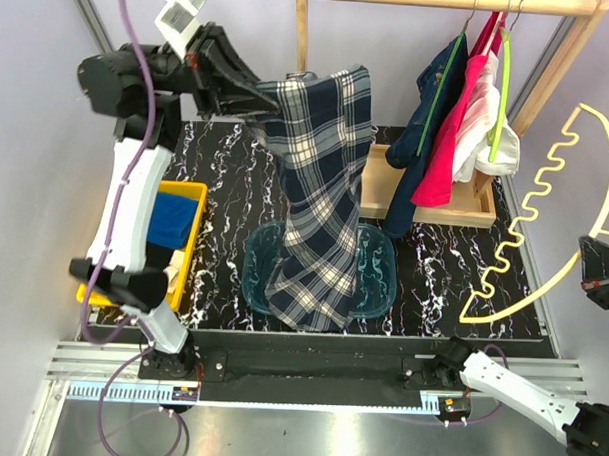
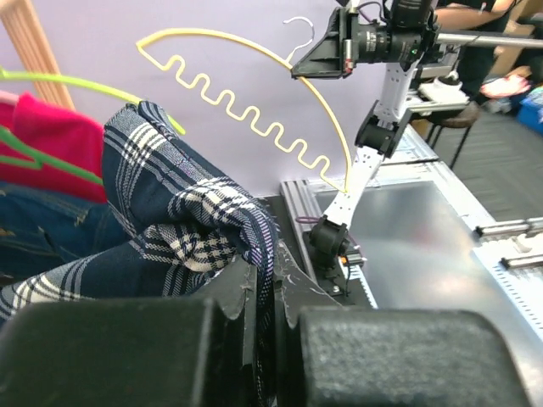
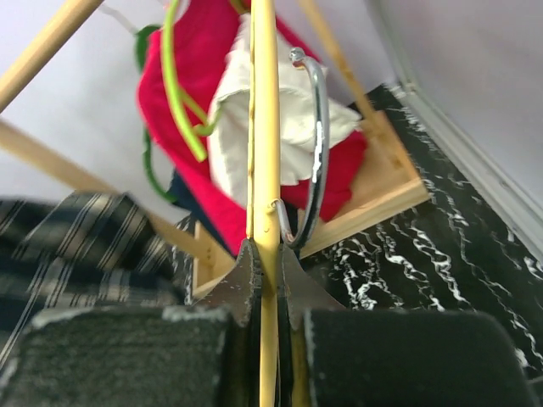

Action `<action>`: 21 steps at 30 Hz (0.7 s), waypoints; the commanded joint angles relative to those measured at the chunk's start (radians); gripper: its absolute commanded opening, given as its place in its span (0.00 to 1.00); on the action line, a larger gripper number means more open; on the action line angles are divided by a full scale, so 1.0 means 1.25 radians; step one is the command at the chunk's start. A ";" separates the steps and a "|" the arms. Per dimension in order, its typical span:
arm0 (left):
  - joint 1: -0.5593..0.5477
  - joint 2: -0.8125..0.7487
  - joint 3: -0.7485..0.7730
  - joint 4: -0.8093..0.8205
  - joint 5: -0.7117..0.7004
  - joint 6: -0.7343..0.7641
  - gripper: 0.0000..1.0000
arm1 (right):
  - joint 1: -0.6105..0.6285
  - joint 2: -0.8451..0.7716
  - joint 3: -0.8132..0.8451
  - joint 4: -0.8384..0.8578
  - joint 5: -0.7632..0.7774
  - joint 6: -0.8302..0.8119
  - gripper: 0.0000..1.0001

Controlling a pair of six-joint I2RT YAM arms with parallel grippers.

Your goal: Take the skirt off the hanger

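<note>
The tartan skirt (image 1: 321, 189) hangs long from one top corner, its hem apparently touching down. The pale yellow wavy hanger (image 3: 265, 127) sits tilted, well apart.

Nothing readable is showing in any view. A white tag (image 1: 182, 14) is sitting at the far left, its dark print coming out too small to read.

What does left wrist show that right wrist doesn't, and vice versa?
Left wrist only: the whole hanger with its zigzag bar, bare, held up by the right arm; left jaws shut on a fold of the skirt. Right wrist only: right jaws clamped on the hanger's yellow arch, close up; a white garment. Both: skirt, red garment, green hanger, wooden rack.
</note>
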 commanded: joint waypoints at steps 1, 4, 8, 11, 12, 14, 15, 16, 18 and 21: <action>0.018 -0.077 -0.074 -0.097 -0.089 0.207 0.00 | -0.065 0.016 0.024 -0.121 0.100 0.118 0.00; 0.061 -0.017 0.127 -0.240 -0.152 0.287 0.00 | -0.086 0.019 0.039 -0.210 0.114 0.181 0.00; 0.075 0.043 0.267 -0.263 -0.210 0.326 0.02 | -0.102 0.004 -0.017 -0.259 0.105 0.282 0.00; 0.081 -0.004 0.221 -0.336 -0.294 0.465 0.02 | -0.101 -0.003 -0.070 -0.260 0.093 0.344 0.00; 0.080 -0.020 0.162 -0.327 -0.300 0.470 0.02 | -0.101 -0.001 -0.082 -0.259 0.092 0.355 0.00; 0.070 -0.056 0.069 -0.311 -0.285 0.466 0.03 | -0.101 0.008 -0.108 -0.260 0.086 0.366 0.00; 0.059 -0.069 0.028 -0.313 -0.281 0.473 0.03 | -0.102 0.011 -0.117 -0.260 0.084 0.366 0.00; 0.055 -0.102 -0.016 -0.335 -0.286 0.518 0.03 | -0.101 0.014 -0.132 -0.260 0.083 0.370 0.00; 0.046 -0.128 -0.118 -0.377 -0.325 0.587 0.03 | -0.102 0.022 -0.147 -0.259 0.087 0.376 0.00; 0.045 -0.117 -0.111 -0.426 -0.343 0.644 0.03 | -0.107 0.035 -0.168 -0.258 0.089 0.376 0.00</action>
